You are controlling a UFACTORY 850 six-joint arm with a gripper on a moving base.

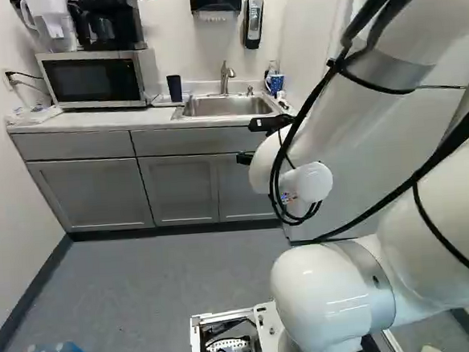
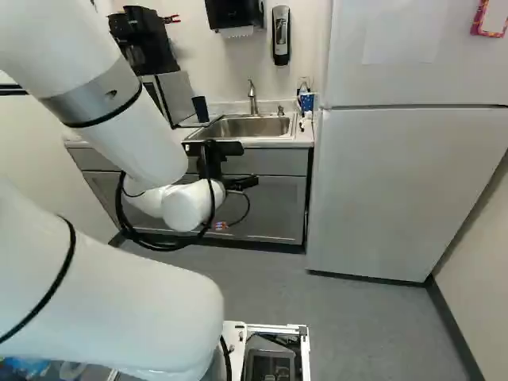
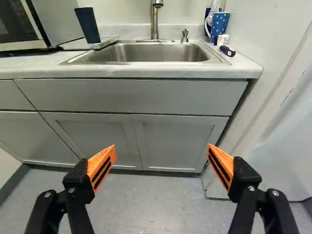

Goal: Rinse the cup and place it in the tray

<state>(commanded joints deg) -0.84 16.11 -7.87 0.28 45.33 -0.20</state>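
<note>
Tool [image 2: 248, 165]: fingers apart — orange pads [image 3: 101, 167] show only in wrist view
Table [image 3: 161, 71]: tray [image 3: 108, 43], dark cup [image 3: 87, 25] beside sink [image 3: 146, 54]
Floor [image 3: 146, 202]: grey

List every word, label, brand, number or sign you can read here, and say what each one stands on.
No text can be read in any view.
Pale sheet on the fridge: any print too faint.
Pink-edged card on the fridge: nothing legible.
Small white container by the sink: too small to read.
Dark cup: no lettering shows.
</note>
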